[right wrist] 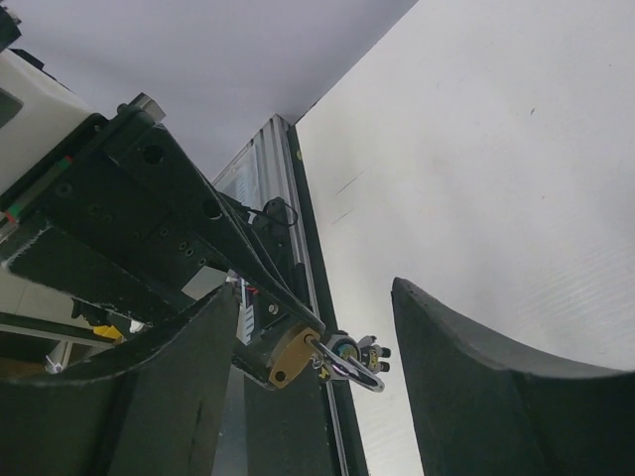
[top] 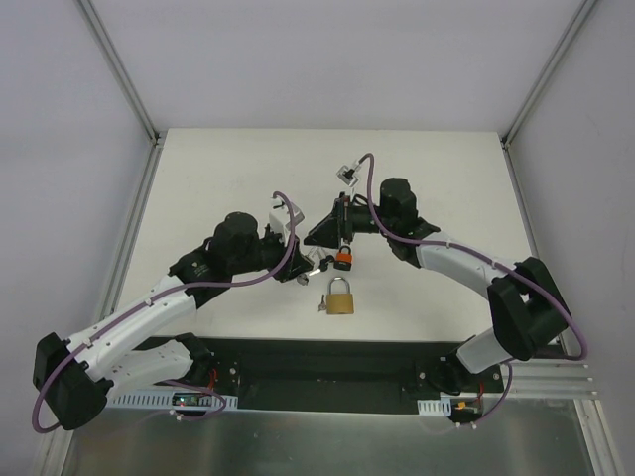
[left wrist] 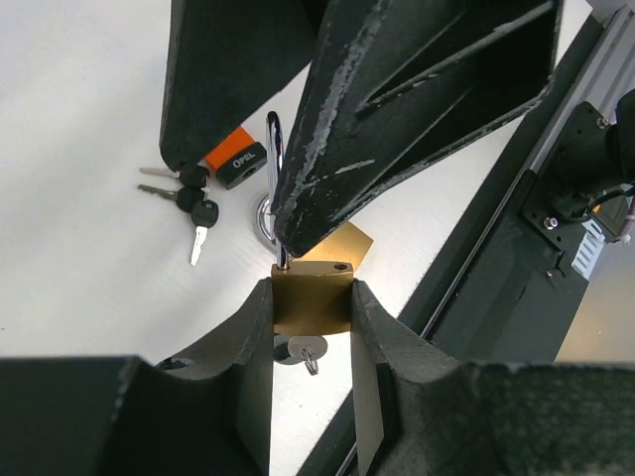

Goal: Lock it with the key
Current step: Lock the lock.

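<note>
A white table (top: 228,169) stands between pale grey walls (top: 60,149), with aluminium rails (top: 119,69) at the corners, evenly lit.

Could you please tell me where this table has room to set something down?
Bare: the white table's far strip behind both arms, and its right margin. Crowded: mid-table, where the left hand, gripping a brass padlock, meets the right hand beside a second brass padlock, orange padlock and keys.

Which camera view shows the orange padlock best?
Left wrist: the orange padlock is close, its OPEL lettering legible. Top external shows only a small orange spot; right wrist does not show it.
</note>
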Robot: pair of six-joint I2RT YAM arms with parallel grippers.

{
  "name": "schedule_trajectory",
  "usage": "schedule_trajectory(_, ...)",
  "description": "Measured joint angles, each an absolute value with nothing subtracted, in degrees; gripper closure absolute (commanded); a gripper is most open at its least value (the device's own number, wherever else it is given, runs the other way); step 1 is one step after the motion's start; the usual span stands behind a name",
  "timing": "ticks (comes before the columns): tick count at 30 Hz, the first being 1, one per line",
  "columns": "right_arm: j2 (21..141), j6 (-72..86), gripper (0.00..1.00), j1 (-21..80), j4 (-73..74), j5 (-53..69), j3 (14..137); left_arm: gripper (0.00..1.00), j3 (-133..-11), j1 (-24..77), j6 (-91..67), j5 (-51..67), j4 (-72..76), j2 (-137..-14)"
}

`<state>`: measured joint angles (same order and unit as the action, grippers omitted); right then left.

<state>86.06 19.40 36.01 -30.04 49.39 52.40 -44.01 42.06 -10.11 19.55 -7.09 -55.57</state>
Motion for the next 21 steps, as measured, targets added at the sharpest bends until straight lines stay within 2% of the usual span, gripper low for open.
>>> schedule_trajectory(6,87.44,23.03,0.59,35.99,-35.35,51.96,52.34,1.0,-44.01,42.06,-10.33,19.44,-6.22,-54.68)
schedule_trajectory(8,87.74,24.51,0.62,35.99,-38.04,53.08,51.94,1.0,-44.01,42.06,-10.37,19.31,-6.22,-54.22)
schedule_trajectory(17,87.83,28.29,0.64,35.99,-43.57,55.83,49.6,1.0,-44.01,42.09,-10.44,18.92,-6.17,-53.04)
schedule_trajectory(19,87.83,28.53,0.71,35.99,-44.03,56.01,49.36,1.0,-44.01,42.06,-10.44,18.9,-6.2,-52.73)
schedule_trajectory(20,87.83,28.53,0.79,35.99,-44.23,56.03,49.19,1.0,-44.01,42.06,-10.44,18.9,-6.17,-52.58)
schedule_trajectory(21,87.83,28.8,0.83,35.99,-44.31,56.03,49.01,1.0,-44.01,42.06,-10.44,18.9,-6.15,-52.45)
